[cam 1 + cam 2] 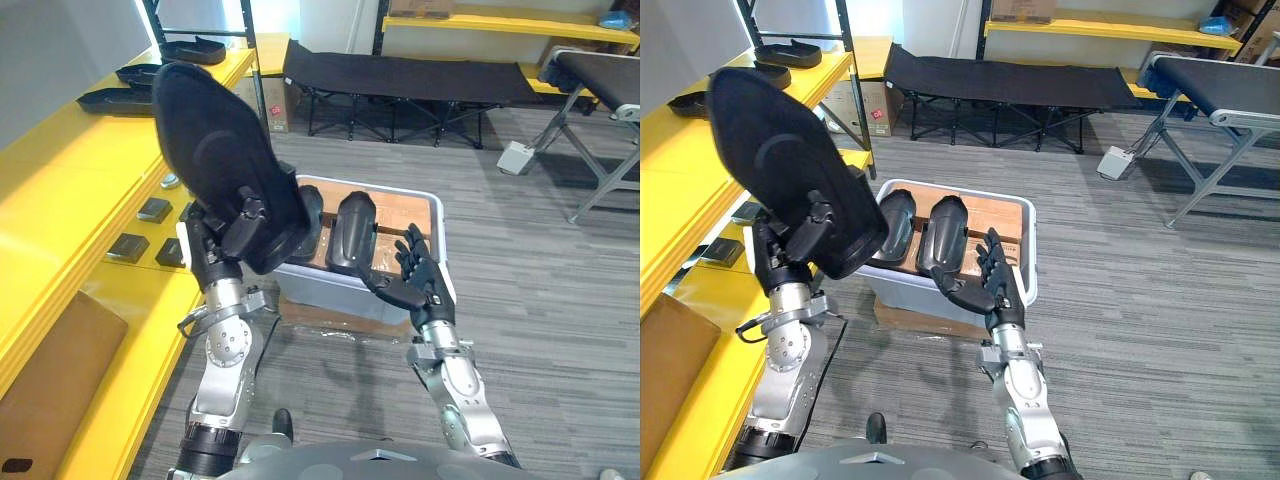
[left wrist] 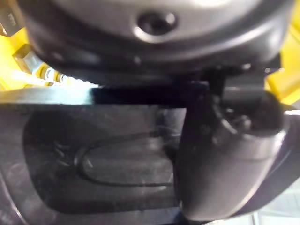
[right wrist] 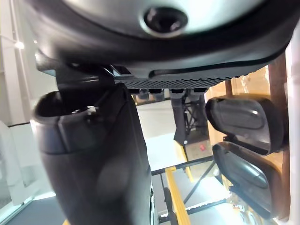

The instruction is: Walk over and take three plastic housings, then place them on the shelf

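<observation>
Left arm: comes up from the lower left of the left eye view, forearm close to vertical. The left hand [image 1: 243, 232] is clamped on a large black oval plastic housing [image 1: 212, 145], with its fingers curled over the housing's lower edge. The held housing stands tilted, and its upper end reaches the upper left of the frame, in front of the long yellow shelf [image 1: 60, 175]. In the left wrist view the hand's thumb lies pressed across the housing's recessed inner face.

Right arm: rises from the lower centre-right. The right hand [image 1: 415, 275] has its fingers straight and spread apart, pointing up, and holds nothing. It sits at the front right corner of the pale grey plastic bin [image 1: 438, 215], centre frame. Its thumb reaches toward the nearer housing there; I cannot tell whether they touch.

In the bin: two black housings lying flat side by side, the right one [image 1: 350, 235] fully seen, the left one [image 1: 311, 222] partly hidden behind the held housing. Brown cardboard [image 1: 395, 215] lines the bin behind them.

On the shelf top, upper left of the frame: three flat black moulded housings in a row [image 1: 135, 73]. On the lower shelf board: small dark square blocks [image 1: 127, 247]. A brown board [image 1: 50, 370] lies at the lower left.

Background: a black folding cot [image 1: 400, 75] at top centre and a small white box [image 1: 517, 157] on the grey striped carpet [image 1: 540, 300].
</observation>
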{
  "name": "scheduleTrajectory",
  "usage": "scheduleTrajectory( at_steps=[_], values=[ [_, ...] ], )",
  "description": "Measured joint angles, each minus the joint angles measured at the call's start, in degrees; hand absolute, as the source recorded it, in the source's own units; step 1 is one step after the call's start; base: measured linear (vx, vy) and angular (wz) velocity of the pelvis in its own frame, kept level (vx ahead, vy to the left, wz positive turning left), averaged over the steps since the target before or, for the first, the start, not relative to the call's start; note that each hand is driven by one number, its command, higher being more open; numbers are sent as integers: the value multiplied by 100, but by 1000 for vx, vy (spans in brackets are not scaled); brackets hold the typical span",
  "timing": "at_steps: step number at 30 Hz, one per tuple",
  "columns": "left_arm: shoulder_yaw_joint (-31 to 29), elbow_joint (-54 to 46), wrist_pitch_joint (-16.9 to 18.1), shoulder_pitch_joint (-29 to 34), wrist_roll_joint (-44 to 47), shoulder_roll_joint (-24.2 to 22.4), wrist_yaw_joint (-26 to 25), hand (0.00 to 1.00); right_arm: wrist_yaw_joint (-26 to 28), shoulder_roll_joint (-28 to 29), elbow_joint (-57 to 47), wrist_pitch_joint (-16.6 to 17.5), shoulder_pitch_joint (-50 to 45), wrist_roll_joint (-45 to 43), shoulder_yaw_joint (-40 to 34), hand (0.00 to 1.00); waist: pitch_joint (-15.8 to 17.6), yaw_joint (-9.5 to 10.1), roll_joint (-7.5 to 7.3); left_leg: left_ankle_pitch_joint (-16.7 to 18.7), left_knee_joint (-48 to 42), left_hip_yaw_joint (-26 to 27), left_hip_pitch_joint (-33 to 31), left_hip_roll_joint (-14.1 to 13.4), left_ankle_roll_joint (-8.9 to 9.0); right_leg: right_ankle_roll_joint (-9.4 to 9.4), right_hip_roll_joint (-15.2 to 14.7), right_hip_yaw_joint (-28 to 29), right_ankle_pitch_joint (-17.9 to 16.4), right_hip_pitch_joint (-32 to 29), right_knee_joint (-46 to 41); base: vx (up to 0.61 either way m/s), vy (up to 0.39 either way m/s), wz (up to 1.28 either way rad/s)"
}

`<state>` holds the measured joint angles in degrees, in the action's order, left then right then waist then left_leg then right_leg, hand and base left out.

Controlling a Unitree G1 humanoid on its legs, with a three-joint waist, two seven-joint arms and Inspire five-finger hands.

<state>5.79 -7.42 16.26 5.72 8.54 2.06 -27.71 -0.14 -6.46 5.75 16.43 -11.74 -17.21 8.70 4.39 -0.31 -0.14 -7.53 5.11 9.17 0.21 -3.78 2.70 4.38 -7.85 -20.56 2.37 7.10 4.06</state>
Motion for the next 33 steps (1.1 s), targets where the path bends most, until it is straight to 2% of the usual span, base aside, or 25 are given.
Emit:
scheduleTrajectory(
  at_steps=[4, 8, 14, 17, 20, 22, 25, 29, 32, 33],
  values=[
    [-37, -2, 22, 258, 16, 5, 214, 0, 208, 7, 1, -124, -339, -155, -240, 100, -57, -5, 31, 35, 0, 58, 19, 1, 10, -2, -7, 49, 0, -6, 3, 26, 1, -8],
    [-153, -131, 84, 647, 310, 17, 849, 0, 368, 6, 27, -578, -573, -402, -577, 100, -63, -98, 41, 51, 0, 92, 21, -11, 22, -9, -4, 71, -5, -10, 2, 19, 0, -5],
    [-474, -666, 118, 1192, 694, 18, 1279, 0, 338, -9, 64, -682, -691, -623, -652, 100, -78, -104, 71, 67, 0, 111, 22, -44, 29, -15, -3, 90, -19, -5, 2, 8, 0, -2],
    [-690, -866, 150, 1344, 748, 14, 1279, 0, 313, -10, 65, -749, -683, -610, -629, 100, -98, 33, 116, 56, 0, -39, -2, -26, 42, -11, -2, -42, -52, 15, 2, -11, -6, 24],
    [-823, -1143, 160, 1526, 745, 5, 1264, 0, 296, -10, 78, -826, -536, -558, -524, 100, -124, 87, 161, -15, 0, -418, -137, 39, 30, 18, -15, -432, -116, 101, 3, -2, -12, 61],
    [-879, -1301, 161, 1579, 741, -7, 1267, 0, 409, -9, 89, -976, -440, -560, -400, 100, -130, 234, 162, -56, -1, -633, -206, 79, 33, 25, -9, -650, -151, 153, 2, 10, -20, 65],
    [-996, -1507, 219, 1837, 733, -24, 1295, 0, 603, -54, 357, -1121, -163, -427, 163, 100, -143, 429, 150, -96, -1, -1005, -268, 136, 40, 71, -12, -1057, -249, 316, -13, 21, -38, 68],
    [-1126, -1577, 244, 2199, 923, -154, 1640, 0, 605, -47, 761, -1129, 419, -106, 978, 100, -139, 802, 143, -171, -1, -1470, -381, 230, 32, 100, -18, -1516, -337, 426, -129, 23, -24, 61],
    [-1226, -1578, 244, 2580, 907, -223, 1823, 0, 609, -18, 762, -1115, 757, -97, 1232, 100, -136, 973, 140, -178, -1, -1578, -354, 292, 22, 137, -88, -1607, -440, 503, -288, 30, 14, 26],
    [-1246, -1578, 244, 2647, 907, -228, 1842, 0, 633, -18, 762, -1112, 824, -92, 1259, 100, -136, 976, 140, -179, -1, -1582, -345, 300, 19, 139, -100, -1613, -453, 506, -316, 18, 33, 8]
  ],
)
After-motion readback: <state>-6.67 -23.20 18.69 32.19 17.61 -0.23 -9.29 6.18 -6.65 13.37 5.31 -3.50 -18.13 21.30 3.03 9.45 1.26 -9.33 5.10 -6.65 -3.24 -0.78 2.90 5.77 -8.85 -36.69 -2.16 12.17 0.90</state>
